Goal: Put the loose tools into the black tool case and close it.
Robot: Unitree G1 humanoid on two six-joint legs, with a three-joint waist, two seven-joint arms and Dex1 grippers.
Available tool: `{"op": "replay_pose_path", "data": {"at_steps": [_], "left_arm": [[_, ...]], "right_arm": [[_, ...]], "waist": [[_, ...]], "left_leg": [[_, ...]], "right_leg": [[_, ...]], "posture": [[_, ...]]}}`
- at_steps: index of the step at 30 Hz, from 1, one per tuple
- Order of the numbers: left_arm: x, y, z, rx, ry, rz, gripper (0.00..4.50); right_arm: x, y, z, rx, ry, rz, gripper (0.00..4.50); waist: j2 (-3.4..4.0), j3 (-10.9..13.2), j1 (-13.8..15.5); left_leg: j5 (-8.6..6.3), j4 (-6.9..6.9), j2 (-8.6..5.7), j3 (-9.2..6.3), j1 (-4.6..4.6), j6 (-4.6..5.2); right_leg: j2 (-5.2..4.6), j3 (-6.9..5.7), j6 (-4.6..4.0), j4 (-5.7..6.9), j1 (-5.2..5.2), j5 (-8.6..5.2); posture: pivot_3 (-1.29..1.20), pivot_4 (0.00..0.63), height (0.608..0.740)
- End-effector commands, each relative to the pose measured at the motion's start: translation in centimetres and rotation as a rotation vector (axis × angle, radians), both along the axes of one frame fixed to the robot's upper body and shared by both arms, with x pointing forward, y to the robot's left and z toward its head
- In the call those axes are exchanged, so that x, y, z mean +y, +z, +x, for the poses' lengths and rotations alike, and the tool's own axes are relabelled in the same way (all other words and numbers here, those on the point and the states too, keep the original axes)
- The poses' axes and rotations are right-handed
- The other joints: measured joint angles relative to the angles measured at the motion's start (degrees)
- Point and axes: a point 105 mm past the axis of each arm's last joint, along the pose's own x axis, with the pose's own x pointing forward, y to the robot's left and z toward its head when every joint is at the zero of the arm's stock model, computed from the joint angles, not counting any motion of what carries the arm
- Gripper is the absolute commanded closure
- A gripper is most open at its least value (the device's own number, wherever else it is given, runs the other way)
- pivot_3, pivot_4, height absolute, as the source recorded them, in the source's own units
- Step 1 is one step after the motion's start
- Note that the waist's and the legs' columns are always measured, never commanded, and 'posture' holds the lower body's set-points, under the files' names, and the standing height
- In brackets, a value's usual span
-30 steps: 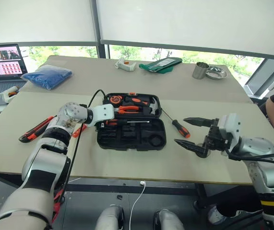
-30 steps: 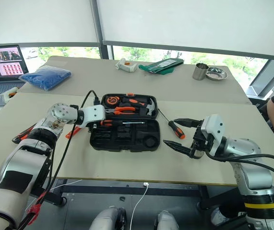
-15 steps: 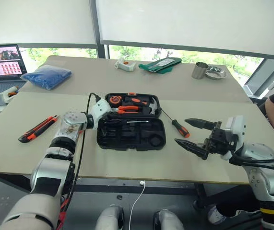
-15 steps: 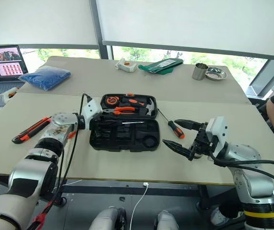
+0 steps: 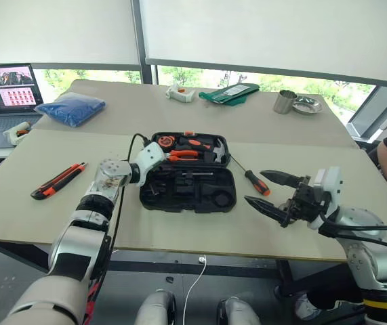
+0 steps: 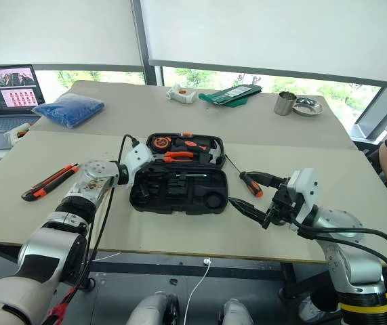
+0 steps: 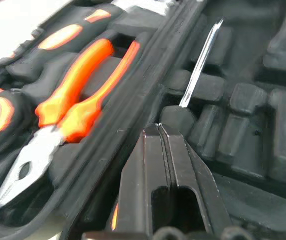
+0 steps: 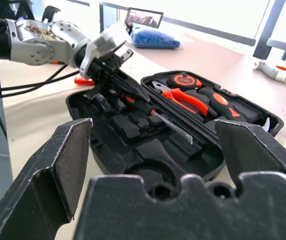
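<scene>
The black tool case (image 5: 188, 177) lies open in the middle of the counter (image 5: 179, 233), with its lid part on the far side. In the lid part sit the orange-handled pliers (image 7: 77, 102), the hammer (image 5: 207, 144) and the tape measure (image 5: 164, 141). A screwdriver with a thin steel shaft (image 7: 199, 65) lies in a slot of the near half.

The left gripper (image 7: 159, 131) is inside the case at its left end, and its jaws are clenched together with nothing visible between them. The right gripper (image 5: 269, 191) hovers to the right of the case, apart from it, with the jaws released and wide.

One black-and-orange screwdriver (image 5: 251, 179) lies on the counter just right of the case. The utility knife (image 5: 57, 181) lies well to the left.
</scene>
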Motion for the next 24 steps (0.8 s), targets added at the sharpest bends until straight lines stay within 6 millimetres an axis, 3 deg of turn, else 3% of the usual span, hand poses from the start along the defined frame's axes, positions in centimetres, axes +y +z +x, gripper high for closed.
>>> {"op": "replay_pose_path", "data": {"at_steps": [1,4,7,10,14,20,24], "left_arm": [[0.8,-3.0,-0.7,0.106,0.011,0.121,4.47],[0.0,-2.4,-0.6,0.075,0.001,0.057,4.47],[-0.4,0.1,-0.2,0.001,0.006,-0.112,4.47],[0.3,3.1,-0.3,-0.097,-0.013,-0.264,3.71],[1.7,6.6,-2.7,-0.174,-0.18,-0.468,2.25],[4.6,6.4,-6.6,-0.12,-0.27,-0.454,0.1],[7.1,5.8,-10.2,-0.071,-0.25,-0.511,0.04]], "right_arm": [[0.3,1.0,-0.4,-0.029,0.011,0.023,0.0],[0.2,1.0,-0.2,-0.035,-0.008,0.027,0.0],[-0.3,1.2,-0.1,-0.05,-0.044,0.036,0.0],[-1.7,1.3,0.0,-0.066,-0.111,0.052,0.0],[-5.0,0.6,-0.4,-0.078,-0.267,0.04,0.0],[-9.5,-2.0,-3.1,-0.034,-0.474,-0.025,0.0],[-12.5,-4.1,-5.2,-0.004,-0.674,-0.053,0.0]], "waist": [[0.05,0.0,0.0],[0.16,-0.1,0.0],[0.18,-0.1,0.0],[0.16,-0.1,0.0],[0.13,-0.1,0.0],[0.18,-0.1,-0.6],[0.22,-0.1,-1.0]], "left_leg": [[0.0,0.0,0.0,0.0,0.04,0.0],[0.0,0.0,0.01,-0.01,0.06,0.0],[0.0,0.0,-0.01,0.0,0.04,0.0],[0.0,0.0,-0.03,-0.01,-0.1,0.0],[0.0,0.0,-0.07,0.03,-0.39,0.02],[-0.05,-0.03,-0.06,0.03,-0.32,0.1],[-0.06,-0.1,-0.02,-0.01,-0.21,0.08]], "right_leg": [[0.0,0.01,-0.01,0.0,0.02,0.0],[0.0,0.01,-0.01,0.0,0.02,-0.01],[-0.06,0.01,-0.01,0.0,0.0,-0.01],[-0.11,-0.01,-0.01,-0.01,-0.1,0.0],[-0.12,-0.01,-0.09,-0.01,-0.11,0.27],[-0.08,-0.01,0.02,0.01,-0.04,0.2],[-0.07,0.03,0.12,0.01,0.01,-0.18]], "posture": [[0.0,0.15,0.74],[0.0,0.15,0.74],[0.0,0.15,0.74],[0.0,0.15,0.74],[0.0,0.15,0.74],[0.0,0.15,0.74],[0.0,0.15,0.74]]}}
